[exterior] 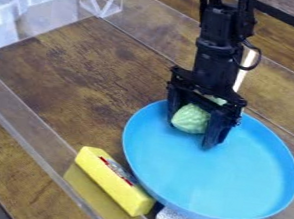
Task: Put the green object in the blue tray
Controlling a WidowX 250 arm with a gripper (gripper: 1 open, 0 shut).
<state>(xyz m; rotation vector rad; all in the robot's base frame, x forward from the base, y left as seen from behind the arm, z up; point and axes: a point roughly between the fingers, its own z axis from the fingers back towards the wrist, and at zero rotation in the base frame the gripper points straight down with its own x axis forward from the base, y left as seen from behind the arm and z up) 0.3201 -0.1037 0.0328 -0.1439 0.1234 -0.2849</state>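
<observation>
Camera view showed the black gripper [199, 125] pointing down, jaws spread wide around the pale green ribbed oval object [192, 117], which rested inside the round blue plastic tray [221, 187], near its far rim.

even soft light, slight blur

The black end effector [199, 116] covers the top and sides of the pale green ribbed oval object [190, 118]. Contact between them can't be made out. The round bright blue plastic tray [222, 181] is partly hidden by the yellow rectangular block [114, 180].
</observation>
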